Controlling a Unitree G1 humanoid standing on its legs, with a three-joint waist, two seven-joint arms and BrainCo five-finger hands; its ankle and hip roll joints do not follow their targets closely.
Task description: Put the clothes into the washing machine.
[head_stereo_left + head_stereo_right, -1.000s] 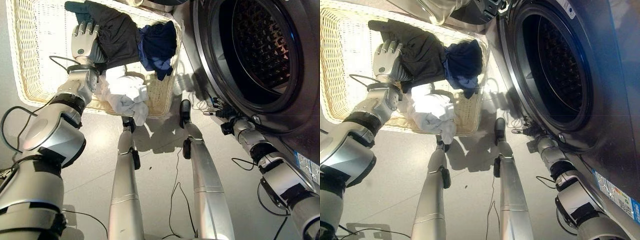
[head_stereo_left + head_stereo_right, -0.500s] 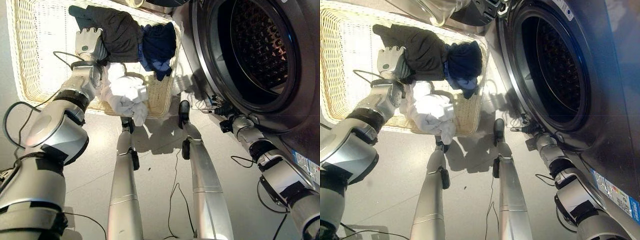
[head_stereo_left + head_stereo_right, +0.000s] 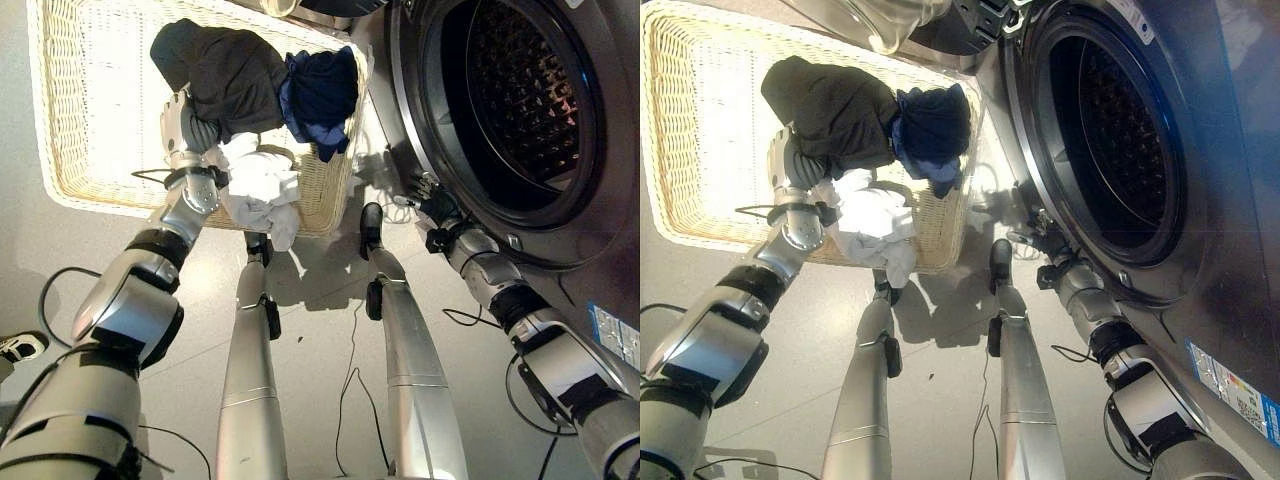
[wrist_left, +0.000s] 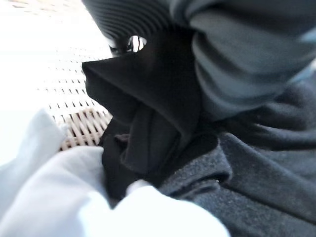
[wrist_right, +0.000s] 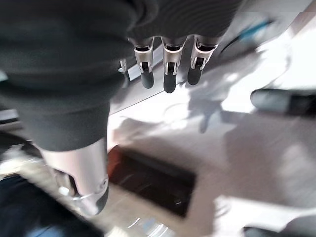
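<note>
A: Left hand [image 3: 181, 128] fingers were buried under the dark garment [image 3: 225, 72], closed on the cloth. Right hand [image 3: 428, 200] hung empty, fingers relaxed, at the washer [image 3: 560, 160] door's 7 o'clock.

B: Clothes?

A: Crumpled dark, navy [image 3: 320, 92], white [image 3: 258, 185], all in the basket [image 3: 90, 110].

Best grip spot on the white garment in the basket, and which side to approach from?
Probably the white garment by its bunched fold draped over the wicker basket's near rim, coming from the robot's side. That part hangs free, outside the weave, whereas its upper edge sits tucked under the dark grey garment. The left hand is right beside it, fingers buried in the cloth.
</note>
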